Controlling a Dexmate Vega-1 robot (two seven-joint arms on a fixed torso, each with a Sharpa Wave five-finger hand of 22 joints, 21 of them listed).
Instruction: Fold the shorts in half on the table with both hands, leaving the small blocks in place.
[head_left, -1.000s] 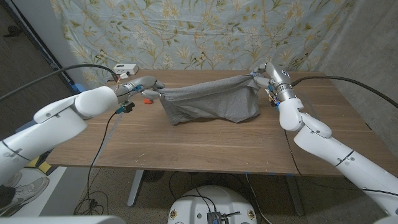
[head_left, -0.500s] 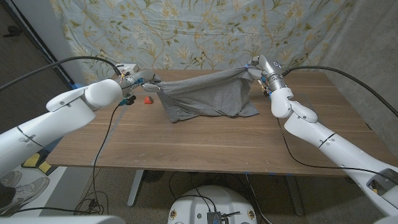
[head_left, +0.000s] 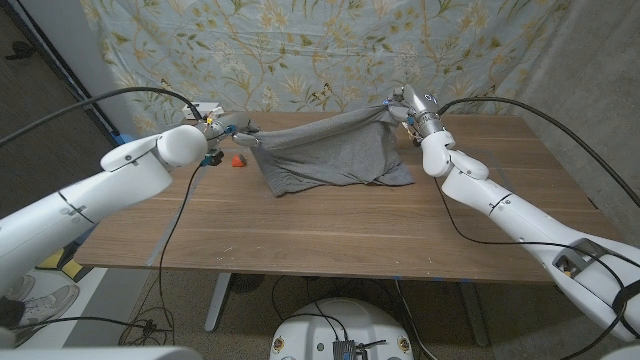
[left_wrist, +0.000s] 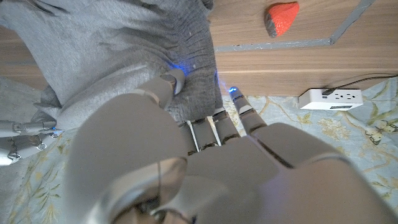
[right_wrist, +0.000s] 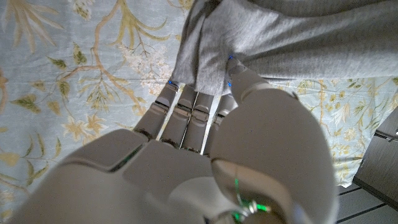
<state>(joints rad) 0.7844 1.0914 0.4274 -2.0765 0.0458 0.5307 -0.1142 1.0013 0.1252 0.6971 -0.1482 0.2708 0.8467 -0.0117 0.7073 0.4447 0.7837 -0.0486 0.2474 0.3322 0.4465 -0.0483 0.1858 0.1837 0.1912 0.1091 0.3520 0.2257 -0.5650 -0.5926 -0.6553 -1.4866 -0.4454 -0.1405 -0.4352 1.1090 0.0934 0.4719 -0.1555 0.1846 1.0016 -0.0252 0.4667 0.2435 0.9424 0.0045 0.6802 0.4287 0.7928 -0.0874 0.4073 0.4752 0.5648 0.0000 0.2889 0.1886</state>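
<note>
Grey shorts (head_left: 330, 155) hang stretched above the tabletop (head_left: 330, 230), far side, lower edge resting on the wood. Left robot hand (head_left: 228, 129) pinches one corner with closed fingers; right robot hand (head_left: 405, 102) clamps the other. Red block (head_left: 237, 160) sits beside the shorts.

The head view looks down from above and behind both arms onto the table (head_left: 330, 235), facing a floral curtain (head_left: 300, 50) across the upper frame; the arms enter from the bottom corners, and the whole tabletop fits in.

The left wrist view sits very close behind the left hand (left_wrist: 205, 155), which fills the lower frame. It is turned upside down: the table (left_wrist: 298, 59) lies along the top.

The right wrist view is equally close behind the right hand (right_wrist: 205, 130), facing the curtain (right_wrist: 74, 56).

All three views share the shorts (head_left: 330, 155).
</note>
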